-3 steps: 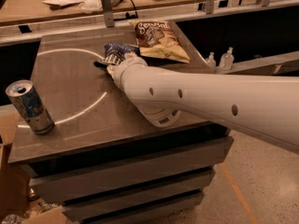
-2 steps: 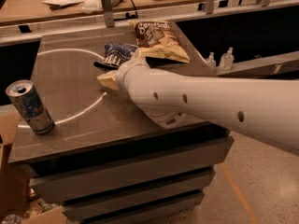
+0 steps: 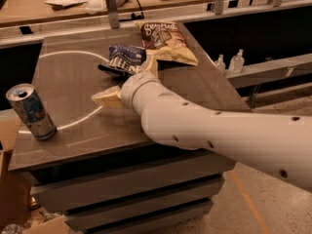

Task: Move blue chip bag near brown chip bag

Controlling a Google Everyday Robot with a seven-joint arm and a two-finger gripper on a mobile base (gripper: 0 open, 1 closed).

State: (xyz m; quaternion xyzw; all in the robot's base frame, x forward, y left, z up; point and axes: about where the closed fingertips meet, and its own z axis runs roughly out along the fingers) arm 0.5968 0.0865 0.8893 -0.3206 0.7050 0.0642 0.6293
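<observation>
A second ago the gripper point(image 3: 124, 79) was right up at the blue chip bag point(image 3: 126, 58). Now it has pulled back a little toward the front of the table point(image 3: 68, 89). The blue bag has stayed in about the same spot, at the back of the table, right next to the brown chip bag point(image 3: 165, 40) – the two look like they touch at the edge.

The table top is grey-brown and has a thin white curved line point(image 3: 58, 55) on it. A blue and silver can point(image 3: 31, 112) stands near the front left corner, far from the bags. Under the top there are drawers point(image 3: 136, 189). Behind the table is a long wooden bench point(image 3: 58, 9) with papers on it. Two small bottles point(image 3: 229, 61) stand on a low ledge to the right. A cardboard box point(image 3: 12, 189) sits on the floor at the left.

The big white arm point(image 3: 219, 135) comes in from the lower right and reaches across the table. The gripper's two pale fingers point(image 3: 108, 97) are spread wide apart and hold nothing – the blue bag lies just past them.
</observation>
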